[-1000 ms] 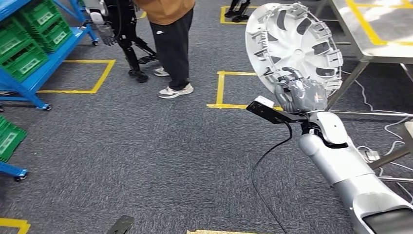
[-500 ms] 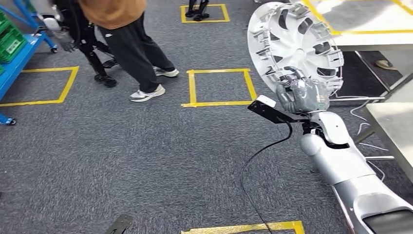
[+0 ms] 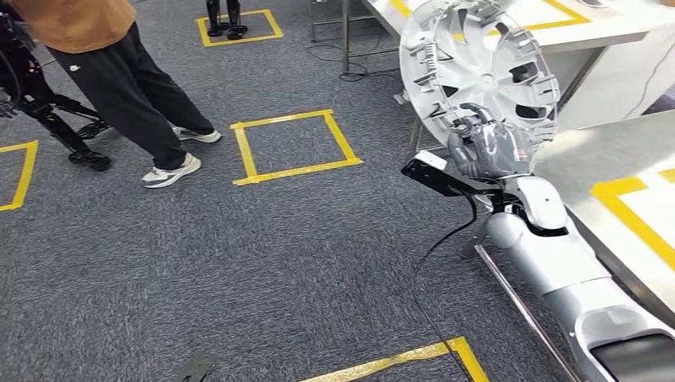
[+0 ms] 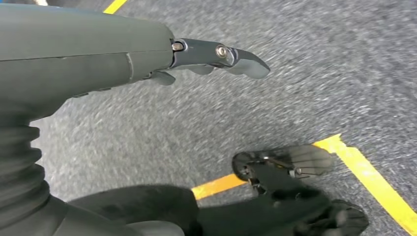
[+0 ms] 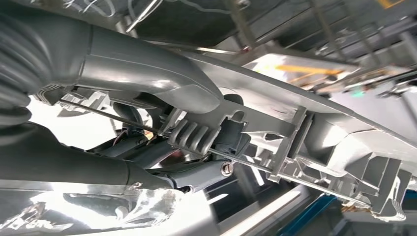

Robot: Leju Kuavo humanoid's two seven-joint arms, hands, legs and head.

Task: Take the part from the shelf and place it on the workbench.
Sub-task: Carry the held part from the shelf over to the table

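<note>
The right robot hand (image 3: 487,150) grasps the part (image 3: 477,68) by its rim (left robot hand (image 4: 216,56) released); at 2 o'clock, the surface (image 3: 629,171) edge could snag it.

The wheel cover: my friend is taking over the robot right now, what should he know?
Right hand grips the wheel cover by its lower rim and holds it upright in the air.
Left hand hangs over the carpet, holding nothing, fingers extended.
The workbench stands to the right, close by.
Done: the part is off the shelf.
Left: set it on the workbench and let go.
A person stands on the left.
</note>
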